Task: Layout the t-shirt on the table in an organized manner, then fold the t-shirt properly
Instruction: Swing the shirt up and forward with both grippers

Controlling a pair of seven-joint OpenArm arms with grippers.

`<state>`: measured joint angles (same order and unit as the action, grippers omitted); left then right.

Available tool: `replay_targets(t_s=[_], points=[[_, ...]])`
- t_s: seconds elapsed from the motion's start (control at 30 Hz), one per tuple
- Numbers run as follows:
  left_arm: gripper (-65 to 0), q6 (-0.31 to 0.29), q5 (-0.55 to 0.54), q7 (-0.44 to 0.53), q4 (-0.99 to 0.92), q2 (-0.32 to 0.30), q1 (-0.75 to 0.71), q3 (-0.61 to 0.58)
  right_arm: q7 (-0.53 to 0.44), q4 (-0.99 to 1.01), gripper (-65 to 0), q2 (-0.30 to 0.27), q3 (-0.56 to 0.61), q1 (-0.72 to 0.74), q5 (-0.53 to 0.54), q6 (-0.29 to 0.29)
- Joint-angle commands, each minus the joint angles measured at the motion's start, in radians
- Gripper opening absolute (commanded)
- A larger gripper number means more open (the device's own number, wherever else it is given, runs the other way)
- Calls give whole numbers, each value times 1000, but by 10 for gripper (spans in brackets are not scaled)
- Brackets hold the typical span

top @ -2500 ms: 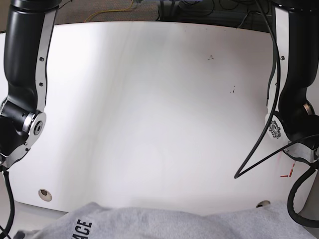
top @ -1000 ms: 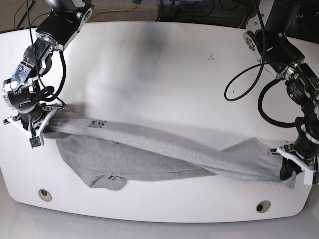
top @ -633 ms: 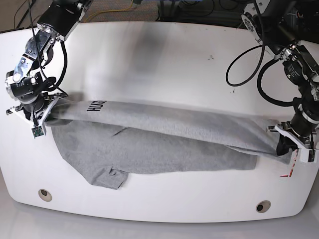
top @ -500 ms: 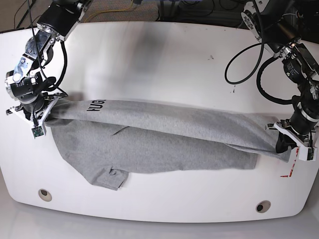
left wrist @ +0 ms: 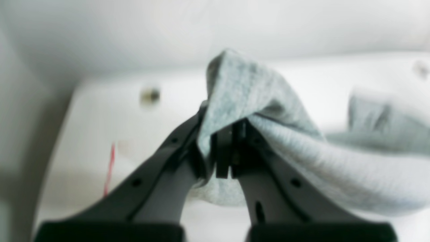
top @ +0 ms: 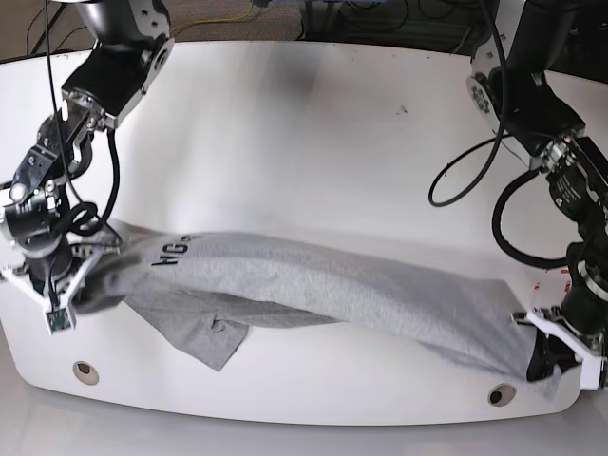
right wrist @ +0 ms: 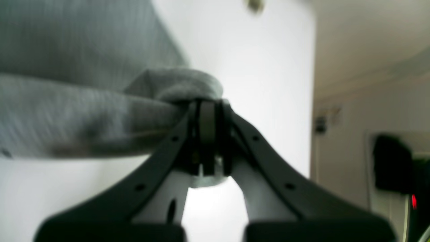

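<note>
Along the near edge of the table (top: 313,142), two round grommet holes sit, one toward the base view's left (top: 85,369) and one toward its right (top: 501,393); just behind them the t-shirt (top: 361,294) stretches as a long grey band across the front half of the table, its lower part spilling onto the surface with a folded flap (top: 214,337) pointing toward the near edge; black lettering (top: 178,251) shows on the cloth near the base view's left end; at the base view's right, the left end effector (left wrist: 224,153) has its jaws pressed together, pinching a bunched corner of the t-shirt, which rises in a peak above the fingertips and drapes away to the side; a red tape mark (left wrist: 109,164) lies on the table beside it; at the base view's left, the right end effector (right wrist: 207,141) is likewise clamped tight on a rolled edge of grey fabric, the cloth pulled out sideways from the grip; farther back the table is bare white with a few dark specks (top: 403,109); black cables (top: 475,171) loop beside the left arm; beyond the far edge, more wiring lies on a dark floor (top: 380,19).
</note>
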<state>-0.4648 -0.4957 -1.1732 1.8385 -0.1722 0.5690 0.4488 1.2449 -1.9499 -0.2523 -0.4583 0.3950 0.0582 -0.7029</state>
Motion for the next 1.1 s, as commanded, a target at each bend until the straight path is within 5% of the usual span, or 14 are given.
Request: replay_targets(t_s=[0.0,0.7,1.07], points=[[-640,5,-4,31,-26,-14,127,-14,-6,-13,-650,-41,28,124,-4,5],[-639,5,42,37,-247,-69,765,-126,8,310,-650,-164,313,872,-2,5],[-639,2,39,37,-333,-69,862,-127,40,337,-650,-192,342,939,7,5]])
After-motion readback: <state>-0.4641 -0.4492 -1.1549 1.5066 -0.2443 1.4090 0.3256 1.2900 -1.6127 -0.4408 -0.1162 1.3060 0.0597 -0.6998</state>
